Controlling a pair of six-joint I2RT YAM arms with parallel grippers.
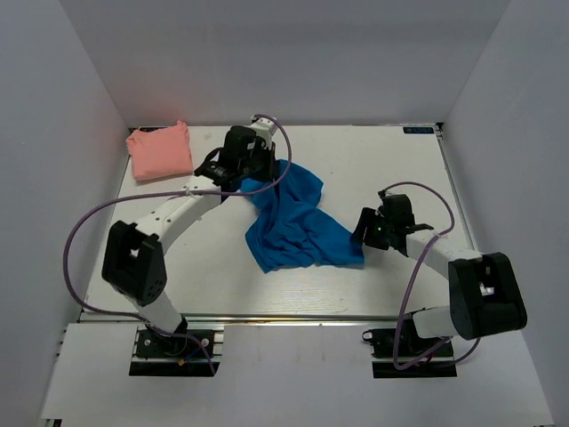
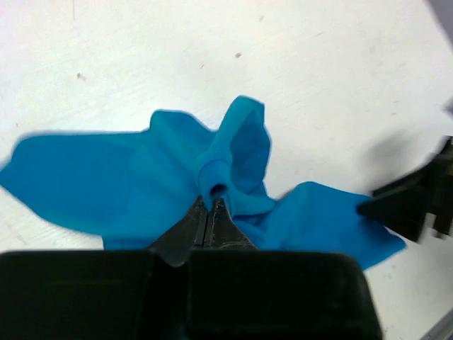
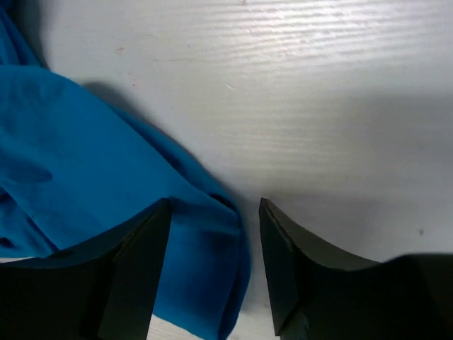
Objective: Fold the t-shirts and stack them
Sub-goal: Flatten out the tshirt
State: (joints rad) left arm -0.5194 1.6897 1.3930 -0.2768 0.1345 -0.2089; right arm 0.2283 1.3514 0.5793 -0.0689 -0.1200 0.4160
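The blue t-shirt (image 1: 293, 218) lies crumpled in the middle of the table. My left gripper (image 1: 252, 182) is at its far left corner, shut on a pinched fold of blue t-shirt (image 2: 216, 173) between the fingertips of that left gripper (image 2: 209, 203). My right gripper (image 1: 363, 238) sits at the shirt's near right edge. In the right wrist view the right gripper (image 3: 214, 209) is open, its fingers apart with the edge of the blue t-shirt (image 3: 85, 156) lying between them. The pink t-shirt (image 1: 160, 151) rests as a folded bundle at the far left corner.
White walls close the table (image 1: 382, 169) on three sides. A purple cable (image 1: 84, 236) loops off the left arm and another cable (image 1: 413, 267) off the right arm. The right arm's dark shape (image 2: 417, 198) shows at the right of the left wrist view.
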